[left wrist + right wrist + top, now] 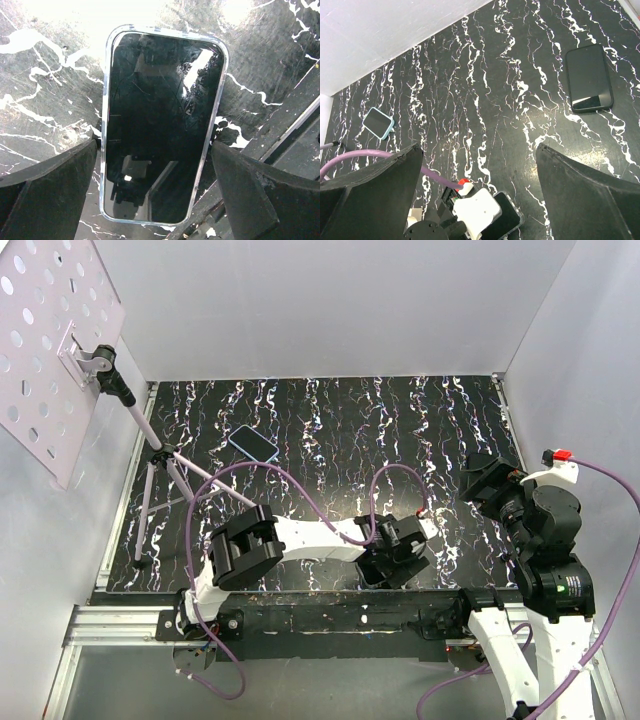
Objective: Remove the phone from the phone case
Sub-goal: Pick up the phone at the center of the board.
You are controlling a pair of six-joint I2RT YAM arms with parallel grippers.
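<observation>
Phone point(160, 100): lay flat in its clear case point(104, 130) on the marbled surface point(45, 75), near edge, middle.
Left gripper point(156, 150): spread above it (a finger beside each long side), grasping nothing.
Right gripper point(479, 150): spread, empty, raised at right.

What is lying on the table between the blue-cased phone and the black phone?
Nothing. In the right wrist view, the stretch of table between the blue-cased phone and the black phone is bare black marbled surface.
</observation>
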